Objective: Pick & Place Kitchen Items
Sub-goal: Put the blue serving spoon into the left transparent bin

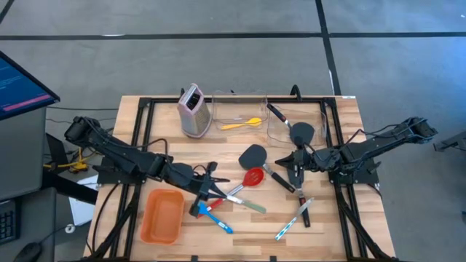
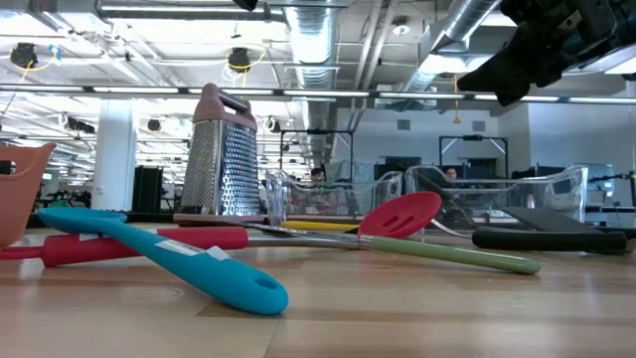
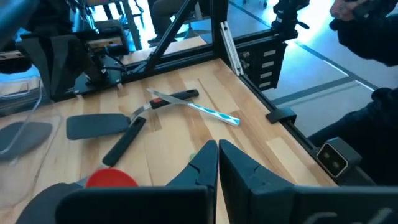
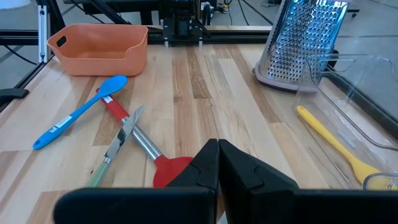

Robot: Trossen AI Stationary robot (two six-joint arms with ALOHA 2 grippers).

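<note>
Two arms over the table from above: left gripper (image 1: 206,182) pinched together, empty, by the blue spoon (image 1: 218,218); right gripper (image 1: 296,166) likewise closed, holding nothing, near the black spatula (image 1: 254,156). The yellow spoon (image 1: 242,124) sits in a clear bin (image 1: 218,98). Low view: blue spoon lies across a red handle (image 2: 149,242). Left wrist: fingertips (image 3: 208,155) touching. Right wrist: the red spoon (image 4: 171,169) just ahead of closed fingers, orange tray (image 4: 99,48) beyond.

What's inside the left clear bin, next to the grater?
A yellow spoon lies inside the clear bin beside the grater. Nothing else shows in it; its floor is fully visible through the plastic.
</note>
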